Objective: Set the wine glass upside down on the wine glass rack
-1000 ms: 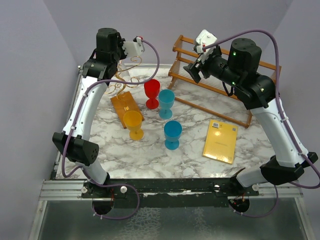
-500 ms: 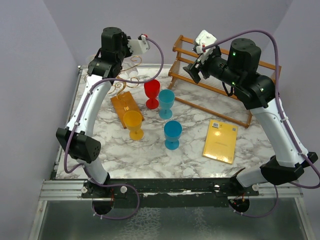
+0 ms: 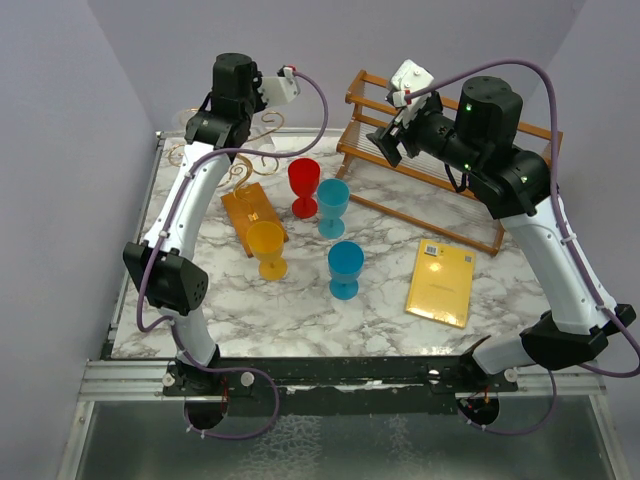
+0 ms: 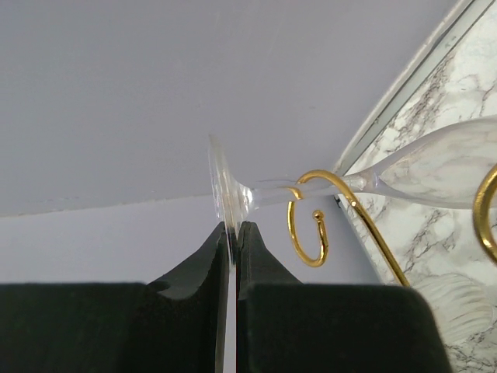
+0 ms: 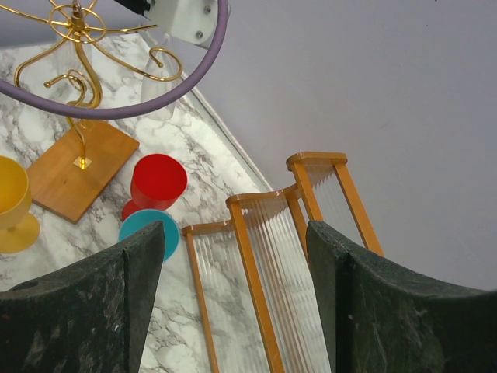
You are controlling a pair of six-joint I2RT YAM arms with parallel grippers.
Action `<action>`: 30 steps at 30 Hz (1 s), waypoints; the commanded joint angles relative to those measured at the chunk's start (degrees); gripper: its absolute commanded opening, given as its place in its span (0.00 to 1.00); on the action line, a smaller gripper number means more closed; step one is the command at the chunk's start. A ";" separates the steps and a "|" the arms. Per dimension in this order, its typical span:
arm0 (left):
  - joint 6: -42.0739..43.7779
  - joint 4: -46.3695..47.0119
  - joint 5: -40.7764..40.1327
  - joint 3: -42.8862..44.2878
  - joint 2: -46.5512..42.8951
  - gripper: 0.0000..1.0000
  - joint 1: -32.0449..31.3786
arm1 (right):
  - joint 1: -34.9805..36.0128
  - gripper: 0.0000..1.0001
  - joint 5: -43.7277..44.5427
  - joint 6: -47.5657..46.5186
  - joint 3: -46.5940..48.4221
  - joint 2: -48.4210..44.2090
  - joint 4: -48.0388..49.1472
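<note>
My left pincer [image 4: 233, 229] was shut tight on the foot of the clear wine glass [image 4: 435, 167]. It held the glass upside down, high over the far left of the counter [image 3: 300, 310], with the stem crossing a curled gold arm of the wine glass rack [image 4: 373, 237]. My right pincer [image 5: 233, 242] hung wide open and empty above the wooden slatted rack [image 5: 272, 225].

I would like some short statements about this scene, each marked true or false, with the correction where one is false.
1. The left hand grips the clear wine glass by its foot. True.
2. The right hand holds a cup. False: it is open and empty, over the slatted wooden rack.
3. The glass's stem crosses a gold arm of the wine glass rack. True.
4. The yellow cup lies on its side. False: it stands upright.
</note>
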 commanded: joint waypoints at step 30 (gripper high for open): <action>-7.89 -7.06 0.71 0.53 -1.75 0.19 1.10 | -0.48 0.73 -0.22 -1.09 -3.16 0.01 0.39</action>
